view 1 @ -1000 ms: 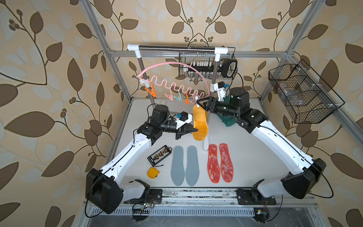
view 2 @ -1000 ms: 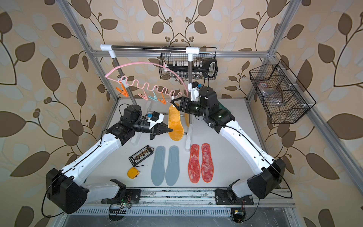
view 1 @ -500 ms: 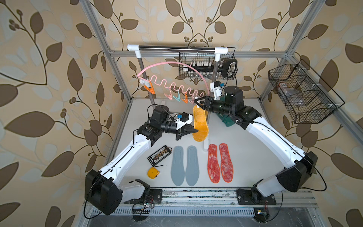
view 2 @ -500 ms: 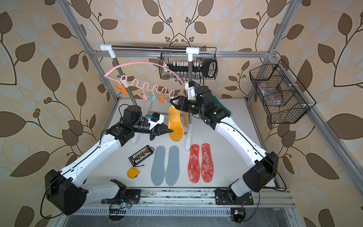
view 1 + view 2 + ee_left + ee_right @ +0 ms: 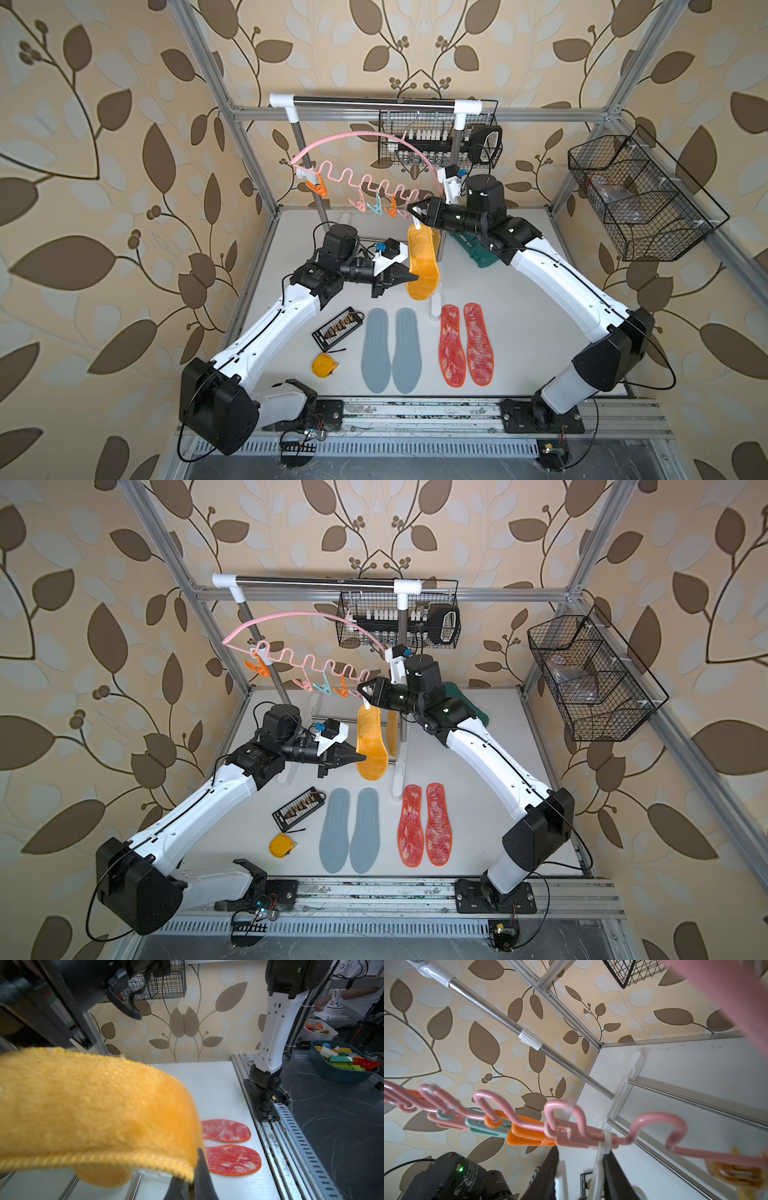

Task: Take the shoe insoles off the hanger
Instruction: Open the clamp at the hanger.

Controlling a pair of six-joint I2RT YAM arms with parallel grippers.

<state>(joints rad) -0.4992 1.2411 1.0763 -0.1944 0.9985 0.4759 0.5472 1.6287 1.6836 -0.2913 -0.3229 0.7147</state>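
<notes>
Yellow insole [image 5: 422, 257], hanging by white clip [image 5: 600, 1159] from pink hanger [image 5: 353, 139]: lower edge pinched in left gripper [image 5: 410, 275]; right gripper [image 5: 412, 210] closing on that clip at top.

Table [image 5: 513, 357] w/ grey insoles [image 5: 376, 349], red insoles [image 5: 451, 349]

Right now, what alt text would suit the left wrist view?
A fuzzy yellow insole fills the foreground, its stitched edge pinched by the left end effector. Beyond it, two red-orange insoles lie flat on the white table, near the right arm's base.
</notes>
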